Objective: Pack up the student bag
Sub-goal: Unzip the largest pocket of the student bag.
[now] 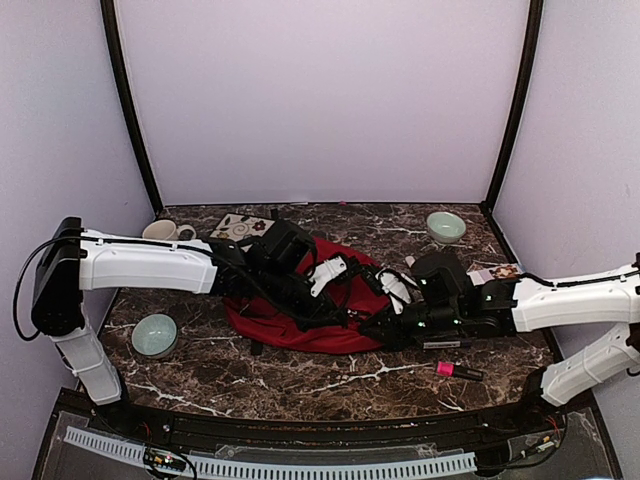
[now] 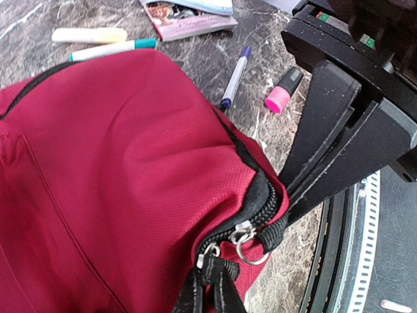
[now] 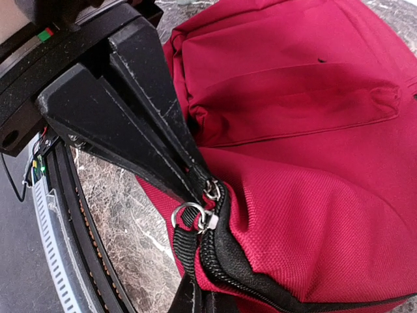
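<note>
The student bag, dark red with a black zip, lies in the middle of the table between both arms. The two grippers meet at one corner of the bag, where two zip sliders sit side by side. In the left wrist view my left gripper is shut on the black pull of one slider. My right gripper is shut on the ringed black webbing pull of the other slider. The zip looks closed along the stretch in view.
On the marble beyond the bag lie a yellow highlighter, a teal pen, a blue pen, a pink highlighter and a booklet. A mug and two bowls stand around it.
</note>
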Tool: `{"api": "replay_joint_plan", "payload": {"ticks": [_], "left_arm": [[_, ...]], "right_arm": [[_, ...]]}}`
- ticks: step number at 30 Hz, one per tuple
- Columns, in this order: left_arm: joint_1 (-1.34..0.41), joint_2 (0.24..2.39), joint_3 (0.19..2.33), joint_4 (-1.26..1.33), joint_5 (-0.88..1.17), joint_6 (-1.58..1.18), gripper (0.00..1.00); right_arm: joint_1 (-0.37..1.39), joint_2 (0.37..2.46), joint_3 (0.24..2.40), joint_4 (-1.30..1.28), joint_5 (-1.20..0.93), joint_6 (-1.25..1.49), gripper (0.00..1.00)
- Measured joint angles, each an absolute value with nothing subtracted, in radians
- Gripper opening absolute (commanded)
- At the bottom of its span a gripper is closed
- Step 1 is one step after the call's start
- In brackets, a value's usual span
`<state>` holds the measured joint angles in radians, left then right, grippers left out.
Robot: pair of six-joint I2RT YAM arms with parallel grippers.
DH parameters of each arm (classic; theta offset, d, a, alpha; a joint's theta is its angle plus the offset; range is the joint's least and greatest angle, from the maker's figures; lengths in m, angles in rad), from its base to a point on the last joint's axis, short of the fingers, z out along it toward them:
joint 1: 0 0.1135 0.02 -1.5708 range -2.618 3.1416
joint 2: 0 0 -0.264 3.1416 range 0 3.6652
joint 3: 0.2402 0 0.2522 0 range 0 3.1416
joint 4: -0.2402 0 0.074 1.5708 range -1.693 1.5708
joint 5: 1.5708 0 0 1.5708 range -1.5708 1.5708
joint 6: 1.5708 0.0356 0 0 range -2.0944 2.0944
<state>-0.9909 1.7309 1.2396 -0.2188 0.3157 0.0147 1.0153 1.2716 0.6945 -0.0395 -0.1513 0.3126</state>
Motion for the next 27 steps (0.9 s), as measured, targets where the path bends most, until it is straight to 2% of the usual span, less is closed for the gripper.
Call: {"api": "replay_joint_plan", "payload": {"ticks": [16,22,27], "left_arm": [[-0.994,1.706,1.185,-0.185,0.307,-0.012,0.00],[-1.012,1.619,1.102,-0.110,0.314,-0.007,0.00],[-1.001,1.586,1.064,-0.156,0.281,-0.001,0.00]], "right_arm": [[0.941,1.296,0.690,-0.030,-0.313,0.341,0.00],[0.928,1.219,0.659,-0.033,-0.346,0.342,0.00],[0.912,1.107,0.604,-0.069,-0.350,0.353,0.00]]}}
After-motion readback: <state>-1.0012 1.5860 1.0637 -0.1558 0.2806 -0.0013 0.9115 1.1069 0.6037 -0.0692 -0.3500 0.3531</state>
